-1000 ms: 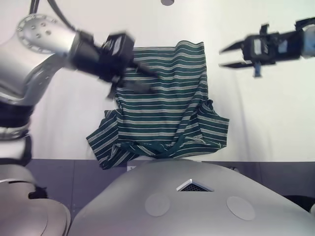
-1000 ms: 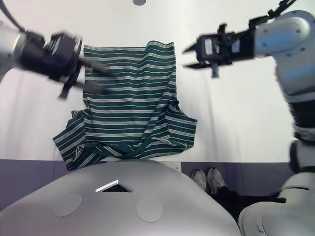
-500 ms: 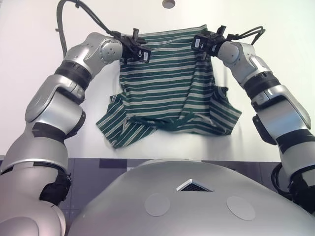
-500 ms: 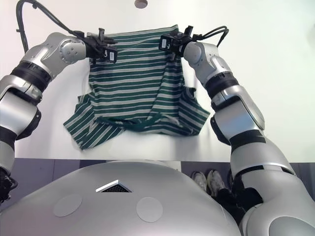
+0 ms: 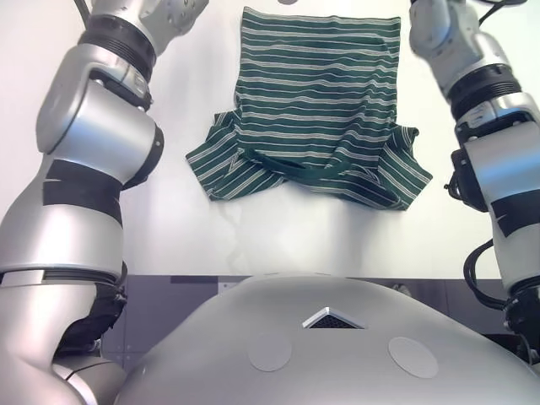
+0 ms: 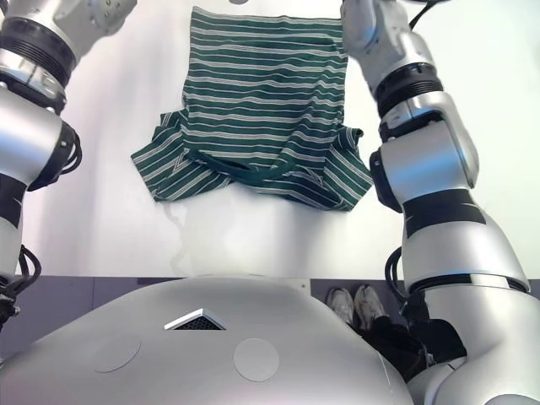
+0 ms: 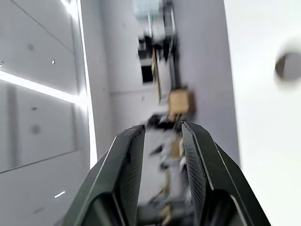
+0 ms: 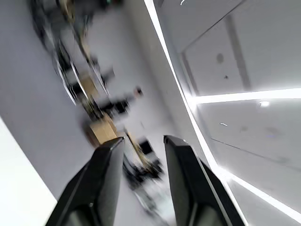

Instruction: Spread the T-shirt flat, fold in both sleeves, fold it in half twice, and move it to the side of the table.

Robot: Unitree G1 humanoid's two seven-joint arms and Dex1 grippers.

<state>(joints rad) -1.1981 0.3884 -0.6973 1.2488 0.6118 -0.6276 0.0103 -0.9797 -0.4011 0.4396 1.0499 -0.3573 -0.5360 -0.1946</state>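
The dark green T-shirt (image 5: 316, 101) with white stripes lies on the white table (image 5: 126, 228). Its far hem is pulled straight across, while the near part and both sleeves are bunched in folds. My two arms run up past the shirt's far corners, the left arm (image 5: 101, 126) on one side and the right arm (image 5: 498, 143) on the other. In the left wrist view my left gripper (image 7: 162, 141) is open, with the room beyond between its fingers. My right gripper (image 8: 143, 146) is open too, with no cloth in it.
The table's near edge (image 5: 169, 275) runs across the view, with dark floor below it. A pair of shoes (image 6: 354, 304) stands on the floor at the right. White table surface lies bare on both sides of the shirt.
Both grippers went from beside the shirt to its far hem corners, then on past the view's top. The shirt has been dragged farther from the near edge.
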